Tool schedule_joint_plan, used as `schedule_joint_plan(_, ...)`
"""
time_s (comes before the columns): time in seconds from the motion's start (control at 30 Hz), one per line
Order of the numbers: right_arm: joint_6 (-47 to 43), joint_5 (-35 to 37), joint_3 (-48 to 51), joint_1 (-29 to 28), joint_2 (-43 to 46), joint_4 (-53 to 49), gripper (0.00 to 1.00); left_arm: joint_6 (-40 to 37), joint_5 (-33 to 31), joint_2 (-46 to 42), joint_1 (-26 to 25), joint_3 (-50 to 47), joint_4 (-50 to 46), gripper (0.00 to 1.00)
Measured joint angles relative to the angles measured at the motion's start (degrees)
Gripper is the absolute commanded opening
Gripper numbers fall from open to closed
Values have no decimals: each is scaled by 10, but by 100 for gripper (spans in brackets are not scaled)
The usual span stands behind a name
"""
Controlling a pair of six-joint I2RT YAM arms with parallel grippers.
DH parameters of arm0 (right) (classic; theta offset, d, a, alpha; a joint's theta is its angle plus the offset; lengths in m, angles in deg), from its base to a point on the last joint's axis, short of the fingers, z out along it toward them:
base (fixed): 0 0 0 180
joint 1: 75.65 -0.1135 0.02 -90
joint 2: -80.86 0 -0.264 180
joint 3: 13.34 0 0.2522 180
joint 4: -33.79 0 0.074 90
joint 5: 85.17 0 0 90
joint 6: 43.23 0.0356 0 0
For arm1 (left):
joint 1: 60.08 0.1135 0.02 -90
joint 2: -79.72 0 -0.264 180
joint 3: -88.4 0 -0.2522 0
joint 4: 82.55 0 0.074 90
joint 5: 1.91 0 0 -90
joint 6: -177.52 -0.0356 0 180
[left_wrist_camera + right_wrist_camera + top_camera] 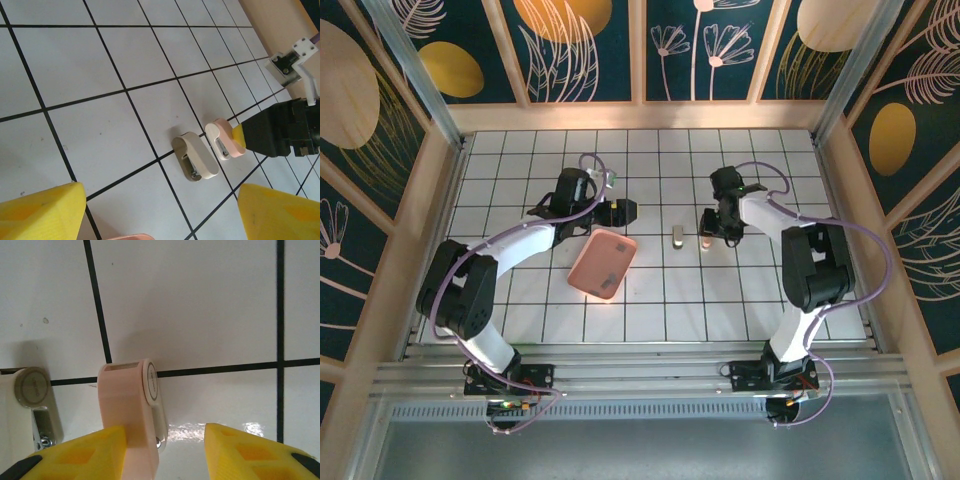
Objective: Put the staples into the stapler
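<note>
Floored with a table top of glossy white square tiles [700, 300], ruled by thin black lines. Walled on three sides with dark teal panels [590, 70], painted with gold discs and pale outlined leaves and flowers. Framed with light wooden slats [638, 50] between the panels and along their base. Braced at the far corners with slanting metal posts [413, 65]. Edged at the near side with metal rails [640, 372] and a grey slotted strip [640, 409]. Lit brightly and evenly, with a soft glare [240, 429] on one tile.

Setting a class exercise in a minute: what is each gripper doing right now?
Left gripper: open, holding nothing.
Right gripper: open, straddling the pink stapler, not clamped on it.
</note>
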Motion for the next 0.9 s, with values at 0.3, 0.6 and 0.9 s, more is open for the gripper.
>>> schedule_joint_plan(0.3,-6,-11,-23,0,-17,0,45,0,0,11,0,5,-2,80)
schedule_joint_plan(0.6,-9,3,-61,-5,-18,-38,46,0,0,12,0,6,-2,80)
schedule_joint_plan(0.9,-23,13,-76,-21,-33,-58,46,0,0,12,0,6,-2,80)
